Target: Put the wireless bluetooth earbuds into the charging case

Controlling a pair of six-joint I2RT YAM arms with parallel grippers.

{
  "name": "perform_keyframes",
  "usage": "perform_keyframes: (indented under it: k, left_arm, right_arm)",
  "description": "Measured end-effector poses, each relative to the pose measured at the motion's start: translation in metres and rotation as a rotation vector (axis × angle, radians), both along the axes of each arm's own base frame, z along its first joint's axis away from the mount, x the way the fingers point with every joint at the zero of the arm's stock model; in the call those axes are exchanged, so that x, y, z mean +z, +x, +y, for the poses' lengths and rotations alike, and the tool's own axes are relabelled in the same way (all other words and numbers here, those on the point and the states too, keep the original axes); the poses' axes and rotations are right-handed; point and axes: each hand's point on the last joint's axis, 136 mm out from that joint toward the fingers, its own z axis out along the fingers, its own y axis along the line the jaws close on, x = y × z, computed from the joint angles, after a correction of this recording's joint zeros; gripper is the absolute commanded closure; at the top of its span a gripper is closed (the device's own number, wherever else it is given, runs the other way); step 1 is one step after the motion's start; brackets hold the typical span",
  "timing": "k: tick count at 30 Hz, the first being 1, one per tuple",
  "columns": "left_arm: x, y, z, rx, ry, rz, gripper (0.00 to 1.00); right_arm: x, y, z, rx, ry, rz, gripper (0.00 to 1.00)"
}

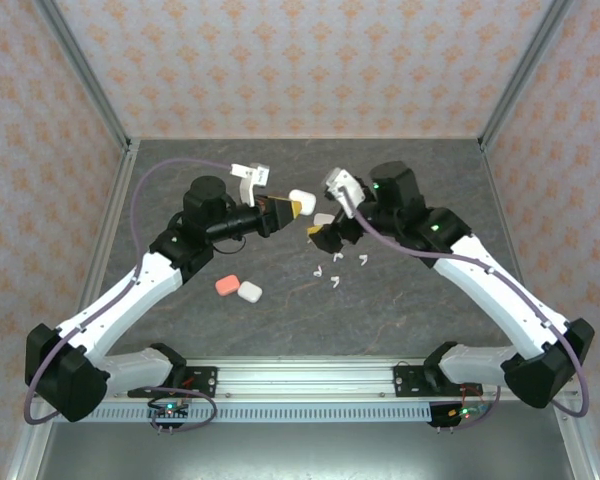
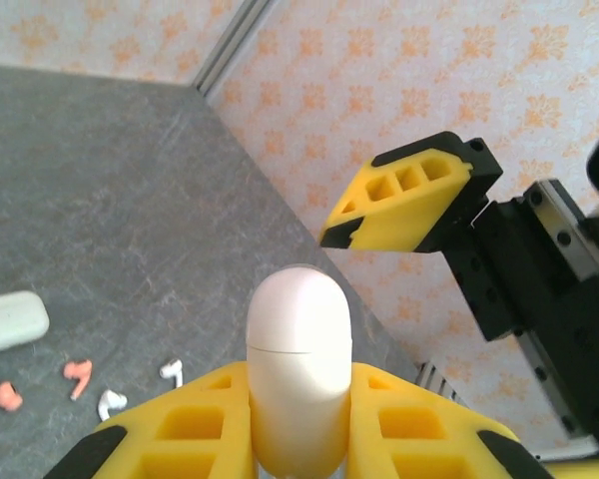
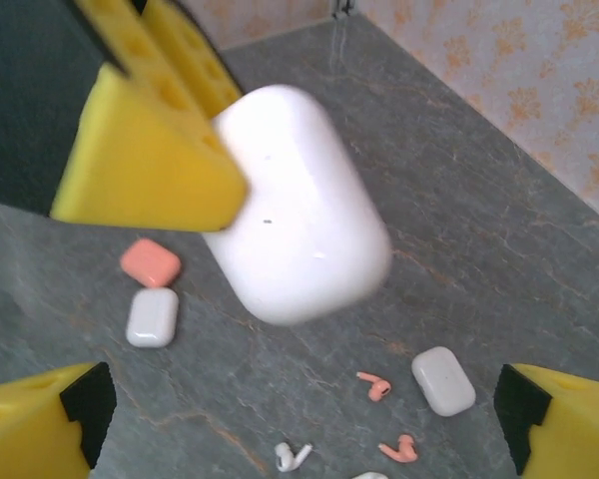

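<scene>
Left claw (image 1: 278, 211) pinches closed white case (image 1: 300, 199) mid-air, upper centre of top view; right claw (image 1: 325, 233) gapes wide beside it, empty. Earbuds (image 1: 336, 279) lie loose on desk (image 1: 280, 335) just below centre. Likely featherlight, glossy, skid-prone, small for the pads: pinch across the bulb, gently.

Both arms reach in toward the middle, elbows bent outward, wrists angled at each other. The left gripper (image 1: 283, 209) points right, jaws clamped tight on a white case (image 1: 301, 199) held up in the air. The right gripper (image 1: 325, 237) sits just beside it, jaws spread wide, yellow fingers (image 3: 40, 424) gripping nothing.
</scene>
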Motion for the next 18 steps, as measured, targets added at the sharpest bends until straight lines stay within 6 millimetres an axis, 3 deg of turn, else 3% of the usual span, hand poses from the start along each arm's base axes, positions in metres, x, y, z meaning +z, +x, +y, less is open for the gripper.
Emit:
perform_keyframes:
  k: [7,12,18]
  left_arm:
    - [0.009,-0.003,-0.002,0.013,-0.01,-0.148,1.0]
    - [0.011,-0.009,-0.01,-0.005,-0.015,-0.225,1.0]
    - [0.015,-0.017,-0.018,-0.033,-0.01,-0.28,1.0]
  right_arm:
    - [0.033,0.001,-0.022,-0.033,0.242,0.1,0.01]
    - [0.034,-0.001,-0.015,-0.015,0.321,0.173,0.01]
    - [0.036,0.01,-0.009,-0.037,0.377,0.211,0.01]
